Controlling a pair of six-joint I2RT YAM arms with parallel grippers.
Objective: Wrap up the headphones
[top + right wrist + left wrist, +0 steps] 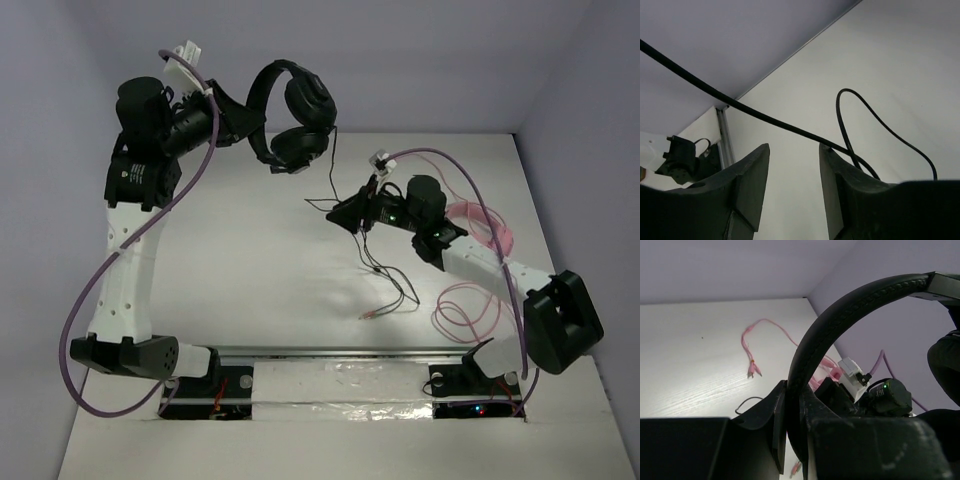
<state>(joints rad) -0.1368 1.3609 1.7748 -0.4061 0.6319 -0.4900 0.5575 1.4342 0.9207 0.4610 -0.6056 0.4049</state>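
The black headphones [292,118] hang in the air at the back left, and my left gripper [243,118] is shut on their padded headband [840,315]. In the left wrist view my left gripper [794,415] has the band pinched tight between both fingers. The thin black cable [333,165] drops from an earcup to my right gripper [347,212] and trails onto the table. My right gripper [793,147] stands open. The cable [740,107] runs across above its tips and rests on the right fingertip [832,165], not between the jaws.
A pink cable [468,308] lies in loops on the white table [250,260] at the right, beside my right arm; it also shows as a pink cable [752,347] in the left wrist view. Grey walls close the back and sides. A metal rail [330,352] runs along the near edge.
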